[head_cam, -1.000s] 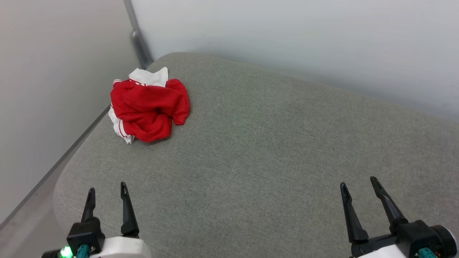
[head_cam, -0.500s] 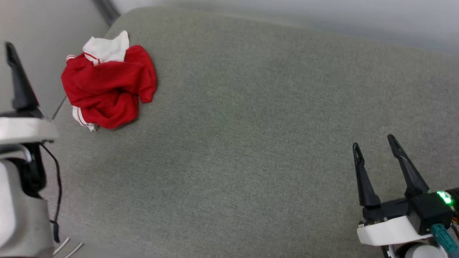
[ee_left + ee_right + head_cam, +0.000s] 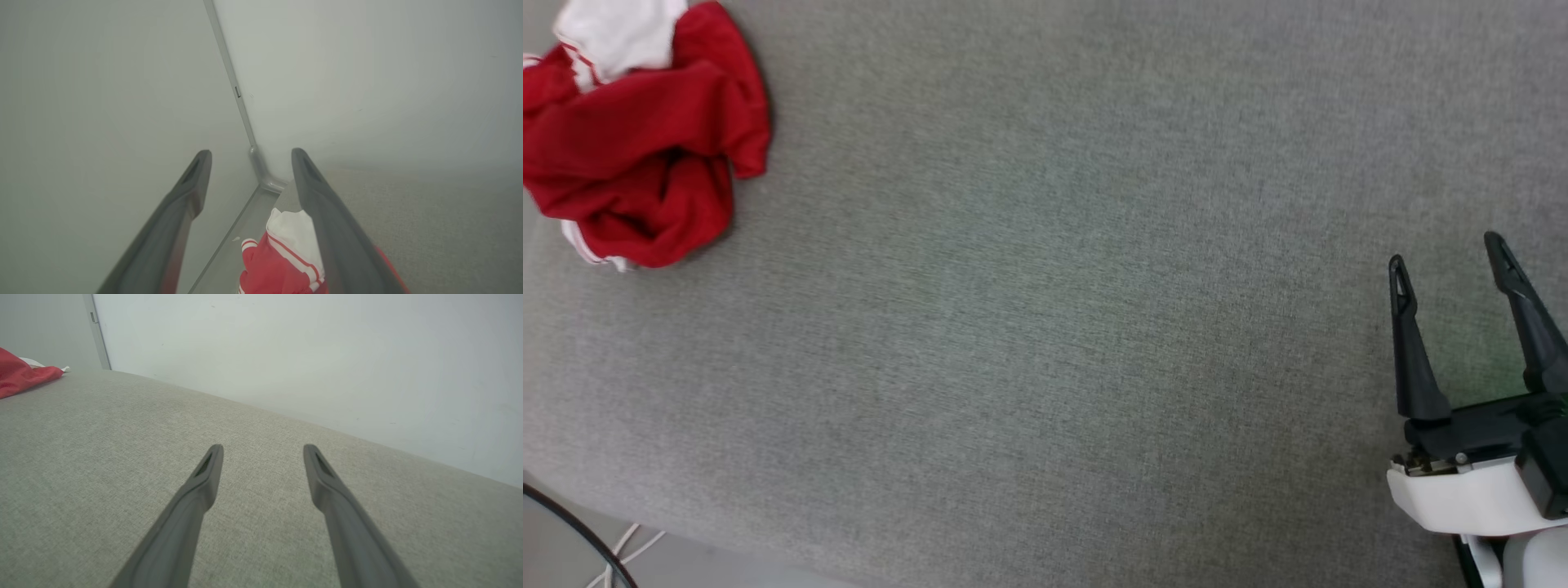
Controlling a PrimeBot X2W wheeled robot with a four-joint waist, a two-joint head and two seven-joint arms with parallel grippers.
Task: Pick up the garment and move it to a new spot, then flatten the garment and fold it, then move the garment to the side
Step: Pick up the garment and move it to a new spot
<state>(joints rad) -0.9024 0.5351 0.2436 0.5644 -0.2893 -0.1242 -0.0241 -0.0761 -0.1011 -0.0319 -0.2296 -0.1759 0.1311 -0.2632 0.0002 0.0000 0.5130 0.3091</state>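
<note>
The red jersey T-shirt (image 3: 645, 147), crumpled and probably soft and light, lies well below and ahead of the open left end effector (image 3: 251, 154), well apart from the open right end effector (image 3: 1446, 253); pinch a raised fold

Looks like a bare robotics test room to me, more lab than anyone's home. Plain pale walls (image 3: 286, 355) on two sides, meeting in a corner with a grey trim strip (image 3: 235, 94) running down the join. A big grey upholstered pad (image 3: 1045, 327) sits pushed into that corner, with a woven cloth cover and a rounded edge. A black cable hangs from the left robot arm, and down on the pale floor (image 3: 711, 572) lie thin white cords (image 3: 629, 545). And there's a white-cased robot arm, its right end effector (image 3: 1446, 250) over the pad, dark fingers spread.
</note>
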